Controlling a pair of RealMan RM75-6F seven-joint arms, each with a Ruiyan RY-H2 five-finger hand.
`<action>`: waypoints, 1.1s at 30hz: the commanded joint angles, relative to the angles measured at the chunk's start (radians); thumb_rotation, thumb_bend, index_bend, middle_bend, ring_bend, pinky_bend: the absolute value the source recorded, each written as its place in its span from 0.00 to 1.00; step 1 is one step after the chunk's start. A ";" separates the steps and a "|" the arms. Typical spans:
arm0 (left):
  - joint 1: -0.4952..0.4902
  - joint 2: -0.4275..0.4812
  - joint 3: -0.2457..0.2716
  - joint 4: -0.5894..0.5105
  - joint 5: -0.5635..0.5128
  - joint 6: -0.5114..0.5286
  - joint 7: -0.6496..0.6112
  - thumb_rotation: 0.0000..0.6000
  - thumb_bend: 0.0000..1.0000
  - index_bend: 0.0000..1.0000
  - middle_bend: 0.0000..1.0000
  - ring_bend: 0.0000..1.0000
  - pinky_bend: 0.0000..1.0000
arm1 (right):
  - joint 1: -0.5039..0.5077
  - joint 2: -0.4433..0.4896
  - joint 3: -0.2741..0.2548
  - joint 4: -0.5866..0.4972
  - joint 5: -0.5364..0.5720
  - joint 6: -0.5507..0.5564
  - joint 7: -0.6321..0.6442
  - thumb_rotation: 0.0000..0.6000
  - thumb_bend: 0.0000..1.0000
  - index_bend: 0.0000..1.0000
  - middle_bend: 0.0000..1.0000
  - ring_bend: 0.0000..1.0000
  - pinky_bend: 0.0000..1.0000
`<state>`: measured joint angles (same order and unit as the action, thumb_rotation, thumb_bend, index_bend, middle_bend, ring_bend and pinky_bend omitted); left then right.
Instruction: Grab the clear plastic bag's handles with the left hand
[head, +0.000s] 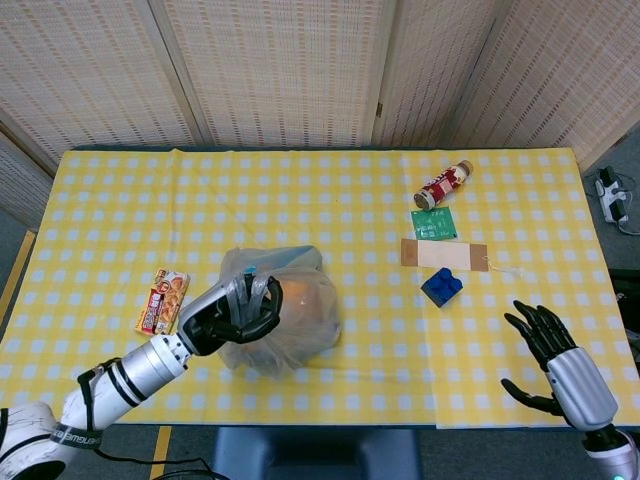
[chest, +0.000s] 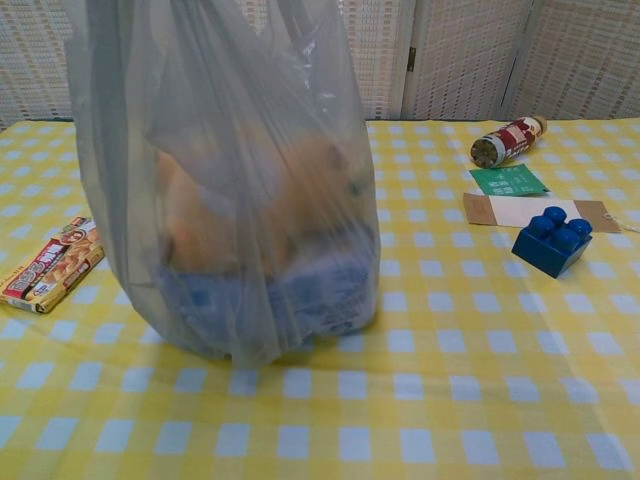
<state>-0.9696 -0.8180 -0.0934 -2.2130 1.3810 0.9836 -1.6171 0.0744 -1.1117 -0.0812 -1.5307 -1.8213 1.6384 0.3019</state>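
Gripping the bunched handles (head: 252, 290) of the clear plastic bag (head: 290, 315), the left hand (head: 225, 318) sits lower left of centre in the head view, fingers curled tight around them. The bag stands on the yellow checked tablecloth (head: 330, 200), with something orange and something blue inside. The right hand (head: 548, 350), lower right, holds nothing, fingers spread. A snack box (head: 162, 301) lies left of the bag; a blue brick (head: 440, 286), cardboard tag (head: 443, 254), green card (head: 434, 223) and can (head: 443, 185) lie upper right.
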 joint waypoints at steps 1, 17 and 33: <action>0.031 0.033 -0.027 -0.014 -0.002 -0.003 -0.008 1.00 0.69 0.68 0.93 0.92 0.99 | 0.002 -0.001 -0.003 -0.001 -0.004 -0.004 -0.002 1.00 0.27 0.00 0.00 0.00 0.00; -0.095 0.352 -0.369 0.214 0.072 -0.172 -0.453 1.00 0.69 0.70 0.93 0.92 0.99 | -0.009 0.010 -0.024 0.002 -0.048 0.038 0.023 1.00 0.27 0.00 0.00 0.00 0.00; -0.080 0.235 -0.379 0.283 0.101 -0.227 -0.440 1.00 0.69 0.70 0.93 0.92 0.99 | 0.003 -0.001 -0.009 -0.004 -0.002 -0.006 -0.005 1.00 0.27 0.00 0.00 0.00 0.00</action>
